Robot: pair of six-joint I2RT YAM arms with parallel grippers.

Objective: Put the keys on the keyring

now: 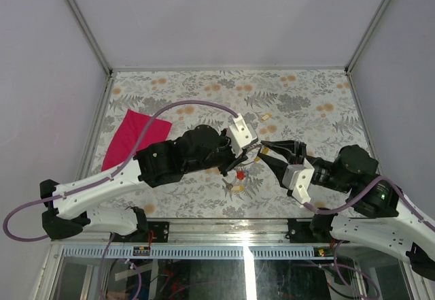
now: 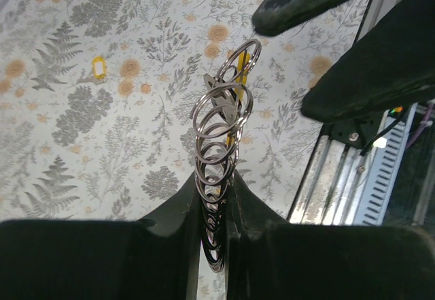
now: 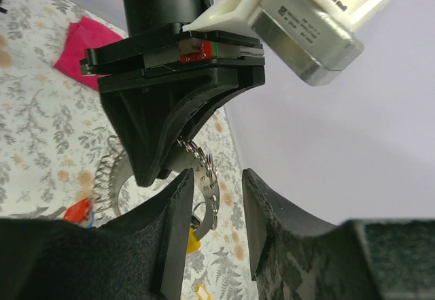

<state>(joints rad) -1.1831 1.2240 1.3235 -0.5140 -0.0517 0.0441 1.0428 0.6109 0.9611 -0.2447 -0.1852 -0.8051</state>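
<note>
**Black-and-White Arms**

The left arm (image 1: 163,160) and right arm (image 1: 353,169) share white lower links and black upper joints. A purple cable (image 1: 183,104) runs along each. The left end effector (image 2: 214,181) and right end effector (image 3: 217,177) have black tapered fingers; white camera housings (image 1: 241,133) sit behind.

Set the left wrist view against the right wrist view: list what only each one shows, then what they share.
Only the left wrist view: the metal rail along the table's edge.
Only the right wrist view: the red cloth, a red-capped key lying on the table, and the camera housing on the left arm's wrist.
Both: the keyring, clamped in the left tool; the right tool, open close to the ring; and the floral table cover.
</note>
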